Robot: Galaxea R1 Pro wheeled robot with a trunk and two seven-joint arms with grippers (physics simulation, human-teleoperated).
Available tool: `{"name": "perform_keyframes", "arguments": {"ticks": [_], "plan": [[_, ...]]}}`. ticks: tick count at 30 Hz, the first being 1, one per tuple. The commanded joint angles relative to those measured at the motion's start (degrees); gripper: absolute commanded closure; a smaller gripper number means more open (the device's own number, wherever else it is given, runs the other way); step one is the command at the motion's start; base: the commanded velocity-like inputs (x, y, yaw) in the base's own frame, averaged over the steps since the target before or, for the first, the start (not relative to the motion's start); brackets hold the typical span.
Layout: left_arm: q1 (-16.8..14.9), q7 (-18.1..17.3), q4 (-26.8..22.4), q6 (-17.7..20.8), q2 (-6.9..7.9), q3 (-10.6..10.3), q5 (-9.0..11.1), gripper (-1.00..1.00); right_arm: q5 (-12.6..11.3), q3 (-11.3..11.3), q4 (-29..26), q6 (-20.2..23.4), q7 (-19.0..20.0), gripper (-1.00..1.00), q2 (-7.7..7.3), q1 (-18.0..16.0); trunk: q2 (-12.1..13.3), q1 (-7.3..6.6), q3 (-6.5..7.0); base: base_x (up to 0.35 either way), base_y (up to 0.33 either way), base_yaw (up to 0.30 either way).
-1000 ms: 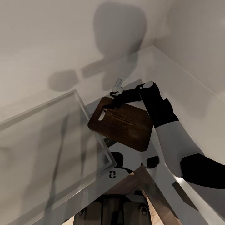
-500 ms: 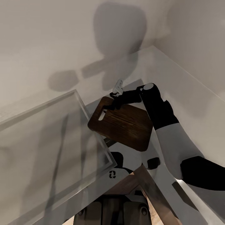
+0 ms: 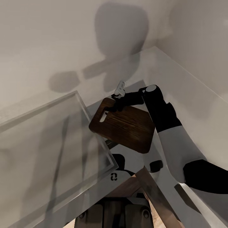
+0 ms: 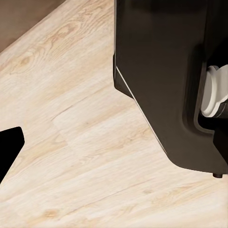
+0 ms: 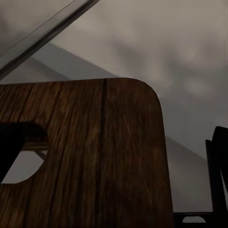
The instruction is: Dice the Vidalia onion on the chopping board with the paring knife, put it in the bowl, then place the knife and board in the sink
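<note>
My right gripper (image 3: 113,107) is open at the slotted end of the dark brown chopping board (image 3: 123,126), which is tilted in the air above the grey sink (image 3: 95,108). In the right wrist view the board (image 5: 95,156) is close up with its oval slot at the edge, and one dark finger (image 5: 219,180) shows beside it. A single black fingertip (image 4: 8,147) of my left gripper hangs over the floor. The onion, knife and bowl are out of view.
The glossy grey countertop (image 3: 47,142) runs along the left with its raised edge near the board. Pale walls meet in a corner behind the sink. Below, my dark base (image 4: 161,71) stands on light wooden floor (image 4: 95,166).
Almost nothing: my right forearm has edged slightly to the right, and the board hangs in the same place.
</note>
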Motion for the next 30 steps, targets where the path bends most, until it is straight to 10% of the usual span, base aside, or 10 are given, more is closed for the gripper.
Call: {"name": "perform_keyframes", "arguments": {"ticks": [1, 30], "plan": [[0.0, 0.4, -0.1, 0.0, 0.04, -0.3, 0.1, -1.00, 0.9, 0.0, 4.9, 1.1, 0.3, -1.00, -0.01, 0.0, -0.1, 0.05, -0.07, 0.000, 0.000, 0.000], [0.0, 0.2, 1.2, 0.0, -0.05, -0.3, 0.1, -1.00, 2.9, 0.0, 0.1, -0.5, -0.1, -1.00, 1.16, 0.0, -0.1, 0.05, -0.07, 0.000, 0.000, 0.000]]}}
